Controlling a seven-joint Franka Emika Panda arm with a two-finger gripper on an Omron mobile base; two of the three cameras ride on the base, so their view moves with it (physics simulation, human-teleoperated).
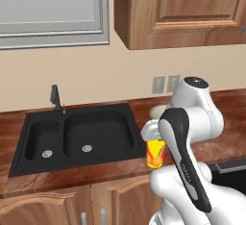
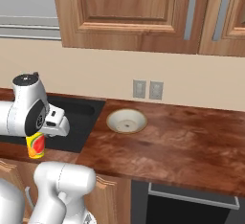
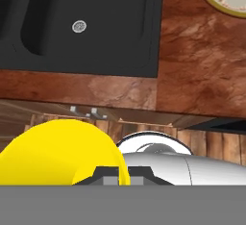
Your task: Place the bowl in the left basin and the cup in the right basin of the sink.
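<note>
Holding the small yellow tapered cup (image 1: pixel 155 153) clamped in its closed jaws, the gripper (image 2: pixel 39 137) is hanging over the wooden worktop's (image 2: pixel 182 141) front edge, just right of the matte black double sink (image 1: pixel 77 135). Neither placement looks done: the wide right basin (image 1: pixel 98 132) is sitting empty, and the shallow cream bowl (image 2: pixel 126 121) is resting near the worktop's back edge.

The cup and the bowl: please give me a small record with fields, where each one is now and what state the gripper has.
cup: yellow, held up in the gripper, over the counter's front edge, right of the sink
bowl: on the counter, right of the sink, near the wall
gripper: shut on the cup
left basin: nothing in it
right basin: nothing in it
</note>
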